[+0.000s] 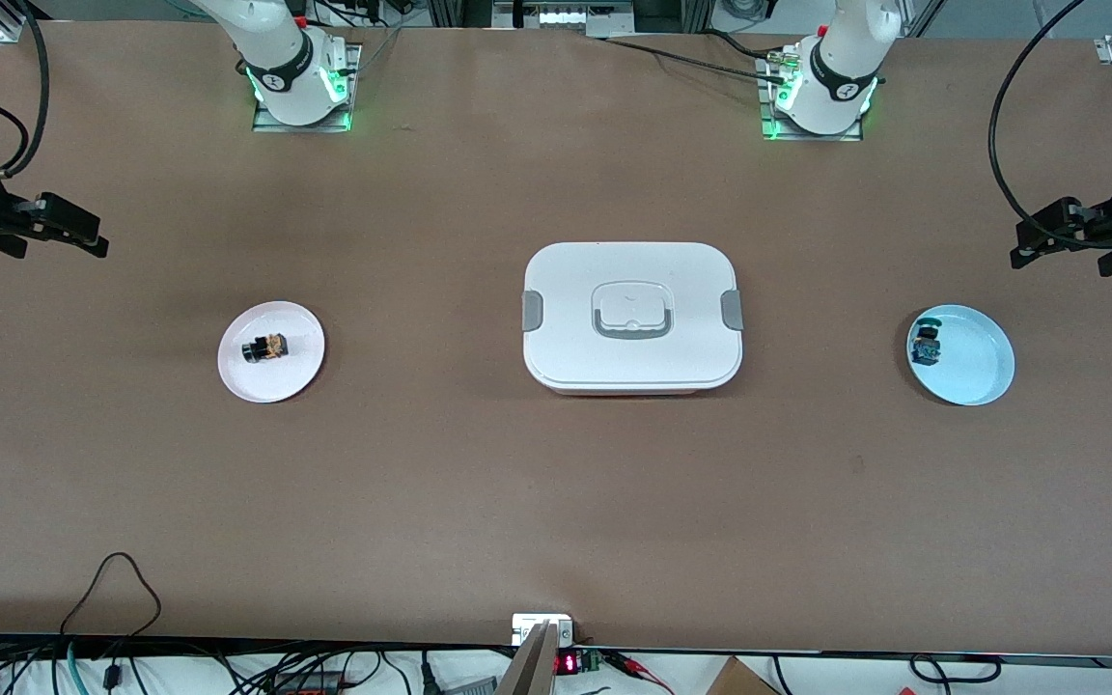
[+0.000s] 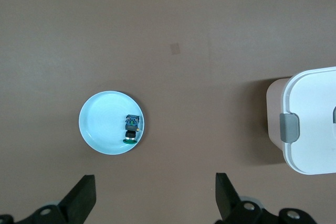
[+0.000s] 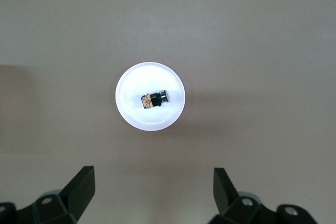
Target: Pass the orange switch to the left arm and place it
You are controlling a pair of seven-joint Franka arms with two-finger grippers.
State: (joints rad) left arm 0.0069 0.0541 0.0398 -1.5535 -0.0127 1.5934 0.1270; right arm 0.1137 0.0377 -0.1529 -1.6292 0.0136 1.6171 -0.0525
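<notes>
The orange switch (image 1: pixel 265 347) lies on its side on a pale pink plate (image 1: pixel 271 381) toward the right arm's end of the table; it also shows in the right wrist view (image 3: pixel 156 98). The white lidded box (image 1: pixel 631 317) stands mid-table; its end shows in the left wrist view (image 2: pixel 310 124). My right gripper (image 1: pixel 69 228) hangs open and empty high over the table's edge, apart from the pink plate; its open jaws frame bare table (image 3: pixel 152 182). My left gripper (image 1: pixel 1048 241) hangs open and empty over the table's other end (image 2: pixel 156 190).
A blue-bodied switch (image 1: pixel 925 343) lies on a light blue plate (image 1: pixel 976 372) toward the left arm's end, also in the left wrist view (image 2: pixel 132 127). Cables and a small device line the table edge nearest the front camera.
</notes>
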